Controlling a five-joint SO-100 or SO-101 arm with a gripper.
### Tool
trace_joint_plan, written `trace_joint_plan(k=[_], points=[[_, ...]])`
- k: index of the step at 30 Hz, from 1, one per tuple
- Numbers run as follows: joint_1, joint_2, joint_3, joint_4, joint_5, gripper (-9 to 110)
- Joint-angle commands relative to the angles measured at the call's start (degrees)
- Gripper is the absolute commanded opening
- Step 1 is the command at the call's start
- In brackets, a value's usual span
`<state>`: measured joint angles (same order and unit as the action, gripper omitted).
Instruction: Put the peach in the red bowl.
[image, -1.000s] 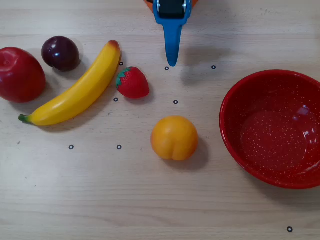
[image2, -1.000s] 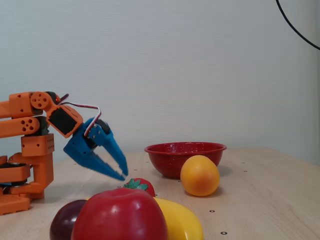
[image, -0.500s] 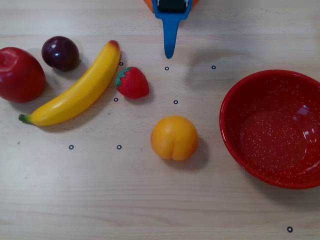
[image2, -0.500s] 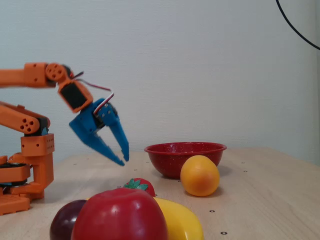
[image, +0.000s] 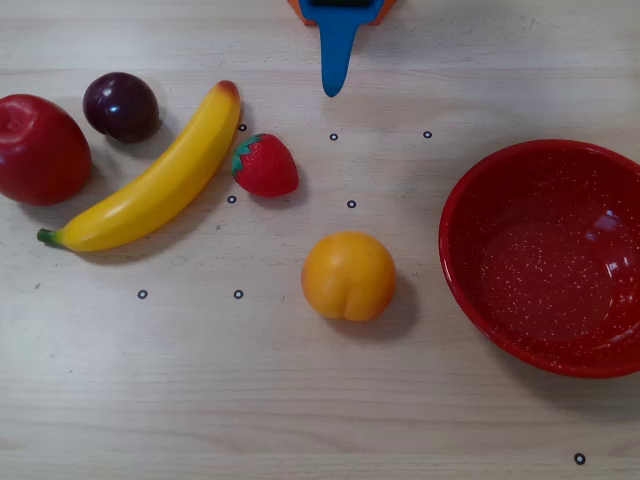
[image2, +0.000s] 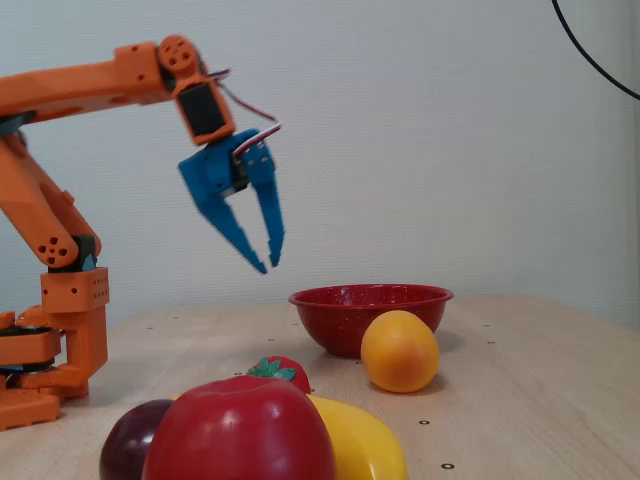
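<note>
Gripper (image2: 268, 265) empty, fingers barely apart, high over table; peach (image: 349, 276) sits left of red bowl (image: 470, 205).

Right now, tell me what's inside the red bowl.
Nothing. In the overhead view the red bowl shows only its speckled floor; the peach sits on the table beside it. In the fixed view the near wall hides the inside.

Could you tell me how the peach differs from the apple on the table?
The peach is orange-yellow; the apple is dark red. In the overhead view the peach lies mid-table near the red bowl; the apple sits at the far left edge, beside the plum. Both are round, glossy and untouched.
</note>
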<state>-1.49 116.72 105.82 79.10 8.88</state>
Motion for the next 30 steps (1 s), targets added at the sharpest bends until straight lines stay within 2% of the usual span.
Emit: trace_joint_plan(k=[1,8,10,19,28,30], points=[[-0.4,-2.2,-8.7,3.0,-1.1,6],[-0.2,-17.4,-24.7,12.2,-4.8,38],[-0.2,-22.6,-29.3,14.8,-5.7,44],[0.1,-38.8,-41.4,17.1,-5.0,63],[1.1,-50.8,-49.1,14.9,-3.7,67],[1.3,-53.1,-51.1,15.7,-3.5,73]])
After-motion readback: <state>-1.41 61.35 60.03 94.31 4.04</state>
